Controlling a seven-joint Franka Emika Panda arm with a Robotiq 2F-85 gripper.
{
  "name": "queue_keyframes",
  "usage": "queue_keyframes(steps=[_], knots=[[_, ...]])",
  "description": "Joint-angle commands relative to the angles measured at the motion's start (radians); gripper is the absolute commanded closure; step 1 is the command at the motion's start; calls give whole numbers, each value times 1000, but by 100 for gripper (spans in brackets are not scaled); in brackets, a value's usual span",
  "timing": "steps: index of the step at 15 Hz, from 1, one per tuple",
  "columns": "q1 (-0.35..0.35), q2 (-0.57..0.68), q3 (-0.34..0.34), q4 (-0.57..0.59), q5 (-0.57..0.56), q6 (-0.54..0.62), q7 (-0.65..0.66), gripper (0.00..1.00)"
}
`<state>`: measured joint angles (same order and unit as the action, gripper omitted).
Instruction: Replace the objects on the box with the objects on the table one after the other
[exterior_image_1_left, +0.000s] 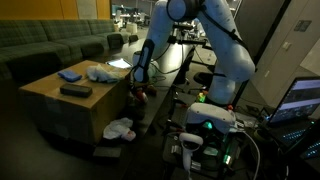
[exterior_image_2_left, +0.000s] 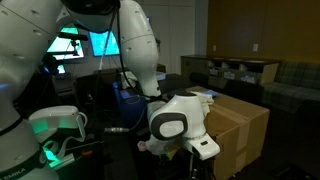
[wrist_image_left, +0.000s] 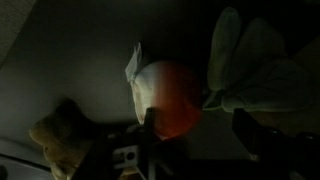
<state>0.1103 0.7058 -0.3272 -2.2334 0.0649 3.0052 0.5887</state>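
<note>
The tan box stands at the left, also seen in an exterior view as box. On its top lie a blue item, a flat black item and a white cloth. My gripper hangs low beside the box's right side. In the wrist view my gripper is open. A round red and white object lies on a dark surface just by one finger; the other finger stands well clear of it. Whether that surface is the table I cannot tell.
A pale green and white item lies right of the red object, and a tan soft toy lies to its left. A white object rests by the box's right side. Sofas line the back wall.
</note>
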Motion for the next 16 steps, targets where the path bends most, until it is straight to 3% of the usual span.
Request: queue_keyframes(steps=[1, 4, 10, 14, 16], knots=[[38, -24, -12, -55, 41, 44, -35, 0], [83, -66, -23, -139, 46, 80, -35, 0], [250, -174, -35, -370, 113, 188, -26, 0], [327, -235, 35, -484, 168, 274, -61, 0], [329, -260, 93, -516, 177, 313, -104, 0]])
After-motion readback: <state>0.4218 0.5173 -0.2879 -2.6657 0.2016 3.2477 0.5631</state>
